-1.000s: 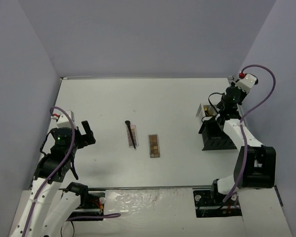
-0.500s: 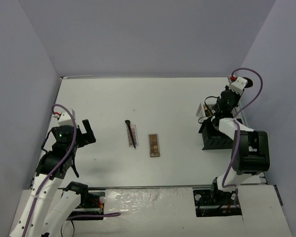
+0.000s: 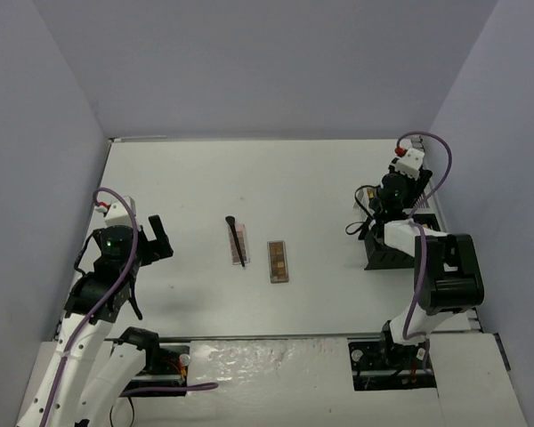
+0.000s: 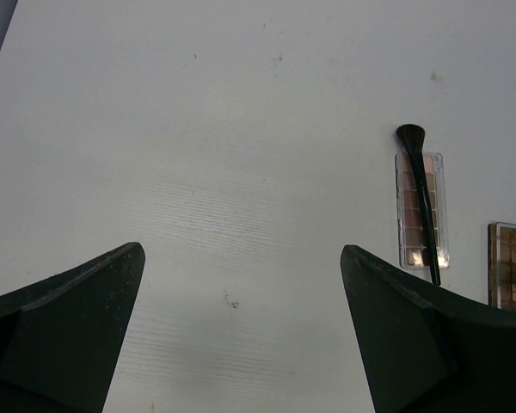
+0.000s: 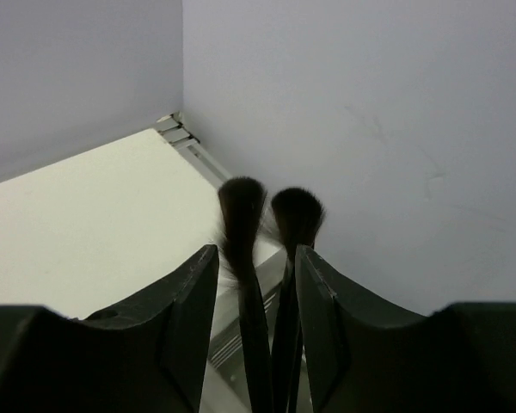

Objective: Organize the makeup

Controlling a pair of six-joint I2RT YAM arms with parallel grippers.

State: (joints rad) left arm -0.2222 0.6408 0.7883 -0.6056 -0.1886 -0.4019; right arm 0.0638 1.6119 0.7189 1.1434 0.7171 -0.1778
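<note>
- Your right hand (image 5: 256, 249) sits at the organizer (image 3: 393, 253) with two black brushes (image 5: 241, 206) standing bristles-up between its fingers. The fingers are only slightly parted. I honestly can't tell if it's pinching one or has let go.
- So my read is that two brushes are in the rack or about there, and that part's basically done.
- Your left hand (image 4: 241, 248) is spread wide and empty, hovering over bare counter (image 3: 249, 178).
- What's left, I'd say: the loose brush (image 4: 420, 198) lying on top of the pink palette (image 4: 407, 224), plus the brown palette (image 4: 510, 267) just beside them, all mid-counter and well apart from the rack.
- Hard to see: your right arm covers most of the rack from above, so its compartments are a mystery. I can't spot any sponges. The brown palette is cut off in the left wrist view.
</note>
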